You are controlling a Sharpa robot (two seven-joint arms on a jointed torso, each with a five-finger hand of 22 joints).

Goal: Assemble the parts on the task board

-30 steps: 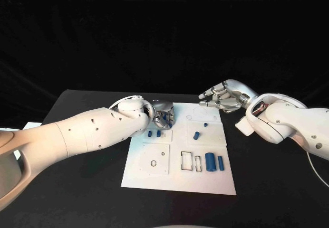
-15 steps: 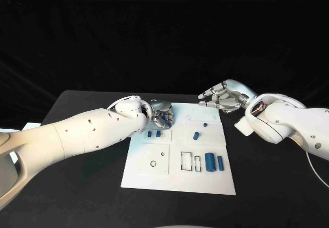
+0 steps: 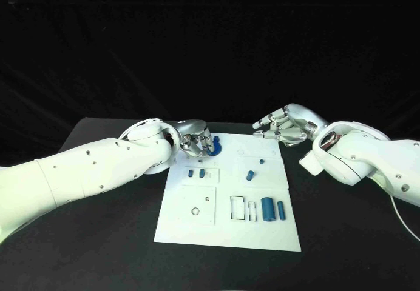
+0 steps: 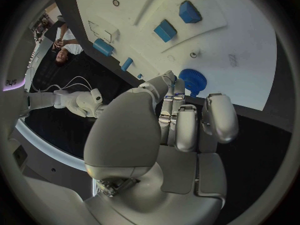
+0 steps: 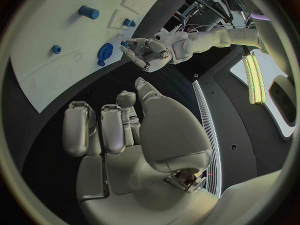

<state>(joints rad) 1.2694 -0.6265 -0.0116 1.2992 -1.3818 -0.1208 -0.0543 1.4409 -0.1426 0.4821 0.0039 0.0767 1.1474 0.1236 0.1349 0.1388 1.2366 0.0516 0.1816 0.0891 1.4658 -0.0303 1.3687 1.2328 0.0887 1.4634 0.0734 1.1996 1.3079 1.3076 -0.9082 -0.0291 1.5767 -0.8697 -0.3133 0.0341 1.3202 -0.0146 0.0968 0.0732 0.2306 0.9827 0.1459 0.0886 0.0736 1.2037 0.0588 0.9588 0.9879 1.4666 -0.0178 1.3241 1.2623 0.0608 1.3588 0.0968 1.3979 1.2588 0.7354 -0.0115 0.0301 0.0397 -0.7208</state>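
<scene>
The white task board [image 3: 188, 221] lies in the middle of the black table. My left hand [image 3: 194, 140] is at the board's far left corner and pinches a small blue piece beside a blue gear [image 3: 215, 146]; the fingertips [image 4: 177, 85] are raised above the board [image 4: 237, 35], clear of the gear. My right hand [image 3: 284, 128] hovers over the far right corner with fingers loosely bent and nothing in them. From the right wrist, the gear [image 5: 105, 51] shows beside my left hand [image 5: 149, 52].
Two small blue blocks [image 3: 196, 173] sit left of the board's middle, with a slanted piece [image 3: 250, 175] and a small peg [image 3: 261, 160] to their right. Two blue cylinders [image 3: 274, 208] lie at the near right beside black-outlined slots [image 3: 238, 206].
My left hand has drawn back and to the left from over the board. The blue gear, hidden under it before, now shows beside its fingertips. The right hand has not moved.
</scene>
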